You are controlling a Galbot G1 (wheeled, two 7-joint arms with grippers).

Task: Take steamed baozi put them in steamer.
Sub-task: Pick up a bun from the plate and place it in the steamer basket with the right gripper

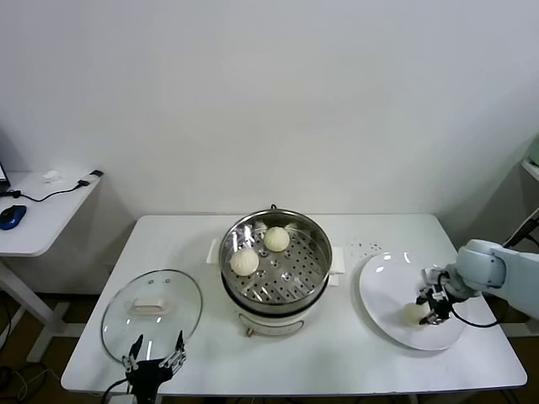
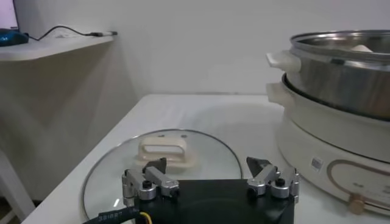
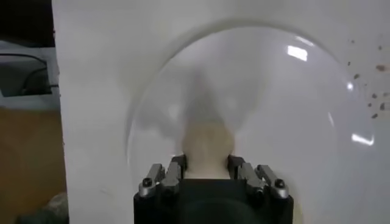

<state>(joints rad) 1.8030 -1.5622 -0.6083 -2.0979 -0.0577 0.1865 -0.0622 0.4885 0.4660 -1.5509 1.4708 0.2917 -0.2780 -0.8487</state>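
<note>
Right gripper (image 1: 432, 305) is down on the white plate (image 1: 383, 286) at 3 o'clock of the steamer (image 1: 275, 261), fingers (image 3: 178, 165) clamped on one baozi (image 3: 207, 149). Two more baozi sit on the steamer's perforated tray, one at 9 o'clock (image 1: 244, 262), one at 11 o'clock (image 1: 276, 238). Left gripper (image 1: 154, 354) hangs idle, jaws apart, at the near edge of the glass lid (image 1: 152, 311), 8 o'clock of the steamer.

Right gripper (image 3: 207, 165) down on white plate (image 3: 292, 109), fingers (image 3: 178, 165) clamped either side of one cream baozi (image 3: 207, 146). Plate sits on white table (image 3: 91, 91); small dark specks (image 3: 372, 91) beside plate rim.
</note>
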